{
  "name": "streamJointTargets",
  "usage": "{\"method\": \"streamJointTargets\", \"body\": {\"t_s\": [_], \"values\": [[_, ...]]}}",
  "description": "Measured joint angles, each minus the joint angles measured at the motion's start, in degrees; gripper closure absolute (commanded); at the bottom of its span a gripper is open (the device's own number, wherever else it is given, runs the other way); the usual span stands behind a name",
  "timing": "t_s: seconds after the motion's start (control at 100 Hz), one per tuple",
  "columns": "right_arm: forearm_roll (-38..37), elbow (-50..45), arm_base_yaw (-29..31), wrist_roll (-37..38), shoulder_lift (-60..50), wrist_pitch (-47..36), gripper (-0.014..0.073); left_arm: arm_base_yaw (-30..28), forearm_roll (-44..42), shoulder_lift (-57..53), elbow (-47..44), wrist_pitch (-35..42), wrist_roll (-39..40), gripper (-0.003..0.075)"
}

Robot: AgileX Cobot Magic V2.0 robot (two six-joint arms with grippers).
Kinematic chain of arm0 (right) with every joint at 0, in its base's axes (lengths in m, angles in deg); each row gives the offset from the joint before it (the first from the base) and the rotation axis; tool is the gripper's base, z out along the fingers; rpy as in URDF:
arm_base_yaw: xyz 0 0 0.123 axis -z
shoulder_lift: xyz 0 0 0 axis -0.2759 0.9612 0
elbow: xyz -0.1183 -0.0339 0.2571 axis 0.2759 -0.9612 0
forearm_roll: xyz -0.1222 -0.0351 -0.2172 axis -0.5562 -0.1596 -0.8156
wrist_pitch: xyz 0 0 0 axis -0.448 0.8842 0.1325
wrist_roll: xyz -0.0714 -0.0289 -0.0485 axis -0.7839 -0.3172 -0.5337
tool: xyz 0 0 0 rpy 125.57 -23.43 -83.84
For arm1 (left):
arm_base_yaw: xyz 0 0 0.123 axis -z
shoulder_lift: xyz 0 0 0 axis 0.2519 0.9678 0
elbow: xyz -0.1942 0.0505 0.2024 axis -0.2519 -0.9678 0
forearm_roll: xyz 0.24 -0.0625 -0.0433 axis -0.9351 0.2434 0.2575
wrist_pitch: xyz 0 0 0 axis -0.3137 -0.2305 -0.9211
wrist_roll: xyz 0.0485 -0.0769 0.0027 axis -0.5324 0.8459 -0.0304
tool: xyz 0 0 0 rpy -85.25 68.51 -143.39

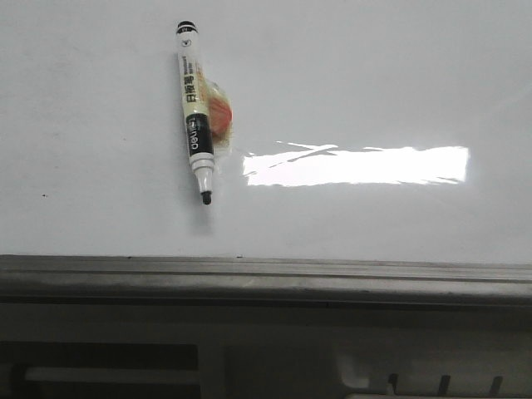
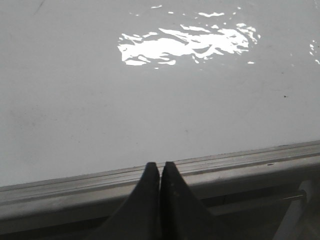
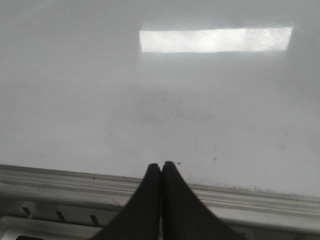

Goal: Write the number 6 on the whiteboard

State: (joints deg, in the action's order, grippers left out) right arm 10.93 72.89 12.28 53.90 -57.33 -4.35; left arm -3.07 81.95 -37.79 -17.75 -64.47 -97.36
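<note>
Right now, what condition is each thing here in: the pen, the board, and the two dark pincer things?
marker pen: uncapped, lying on the board, tip toward the ledge, held by nothing.
whiteboard: bare, no number 6 drawn yet; only a bright glare and small specks.
left end effector: shut, empty, over the ledge.
right end effector: shut, empty, over the ledge.

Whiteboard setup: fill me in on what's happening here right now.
Nothing is being handled at this moment. The whiteboard carries no written 6; only a bright glare shows on it. A marker pen lies on the board, uncapped, tip pointing toward the grey ledge. The left end effector and right end effector are both shut and empty, each near the ledge, away from the pen. Writing has not begun.
</note>
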Motion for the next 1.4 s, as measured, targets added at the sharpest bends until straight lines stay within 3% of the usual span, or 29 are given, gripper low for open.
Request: {"method": "streamJointTargets", "body": {"t_s": [1.2,1.3,1.4], "values": [[0.0,0.0,0.0,0.0,0.0,-0.9,0.0665,0.0,0.4,0.0,0.0,0.0,0.0,0.0739],[0.6,0.0,0.0,0.0,0.0,-2.7,0.0665,0.0,4.0,0.0,0.0,0.9,0.0,0.0739],[5.5,0.0,0.0,0.0,0.0,-6.6,0.0665,0.0,15.8,0.0,0.0,5.0,0.0,0.0739]]}}
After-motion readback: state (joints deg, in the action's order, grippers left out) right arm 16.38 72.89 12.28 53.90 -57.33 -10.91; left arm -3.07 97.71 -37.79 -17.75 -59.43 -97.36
